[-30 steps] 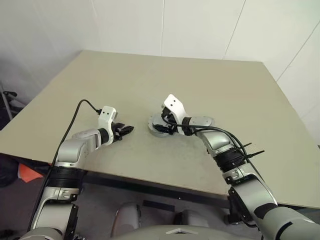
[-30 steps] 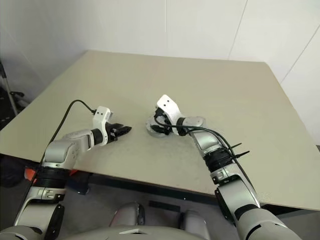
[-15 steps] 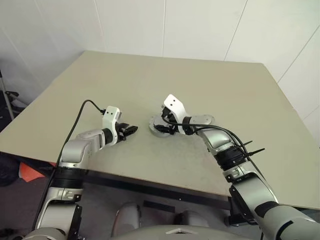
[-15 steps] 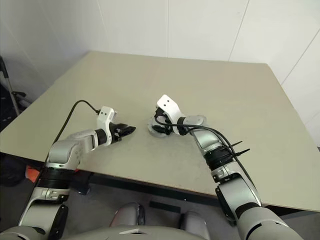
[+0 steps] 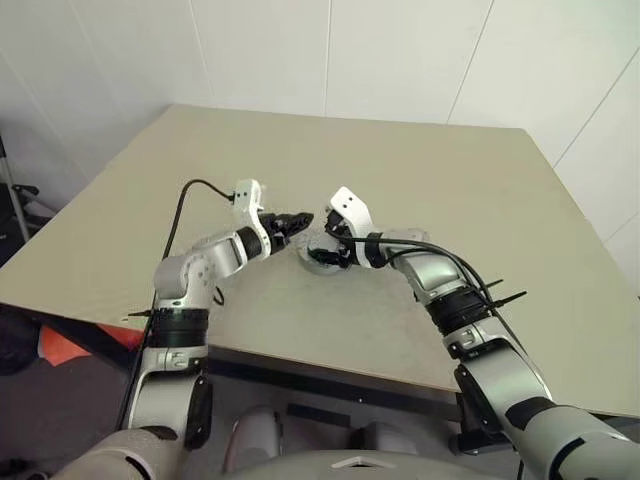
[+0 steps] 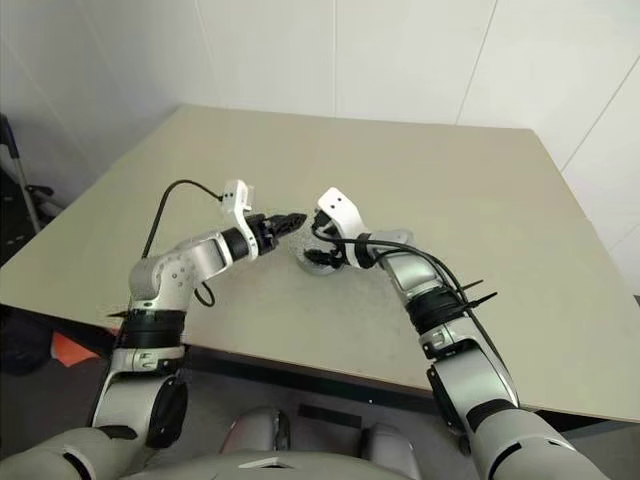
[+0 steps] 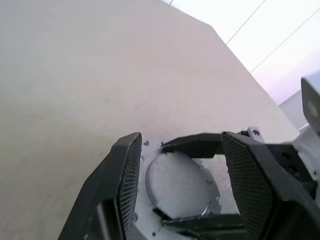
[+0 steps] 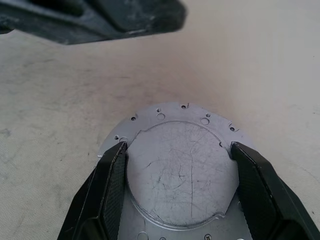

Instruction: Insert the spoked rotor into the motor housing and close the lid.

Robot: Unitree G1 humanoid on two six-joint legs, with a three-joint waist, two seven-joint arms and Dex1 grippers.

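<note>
The motor housing (image 8: pixel 182 170) is sitting on the beige surface (image 5: pixel 450 200), roughly in the middle and toward the near edge. From the right wrist view it is showing as a round, scratched grey metal face set on a flat silver plate (image 8: pixel 165 114) with small holes around its rim. What is lying inside it cannot be told.

The right hand (image 8: pixel 180 180) is reaching in from the robot's right, tilted down toward the surface, with its two black fingers (image 8: pixel 107 195) standing on either side of the round body and pressing against its edges, so it is gripping the housing.

The left hand (image 7: pixel 180 175) is hovering just above and beside the housing from the robot's left, pointing toward the right hand. Its fingers (image 7: pixel 127 180) are standing apart, open, with nothing between them, and through the gap the round grey face and the right hand's fingers are showing. In the head views the left hand (image 5: pixel 298 218) and the right hand (image 5: pixel 325 250) are nearly meeting over the housing (image 5: pixel 318 258).

A black cable (image 5: pixel 195 195) is looping from the left wrist back along the arm.
</note>
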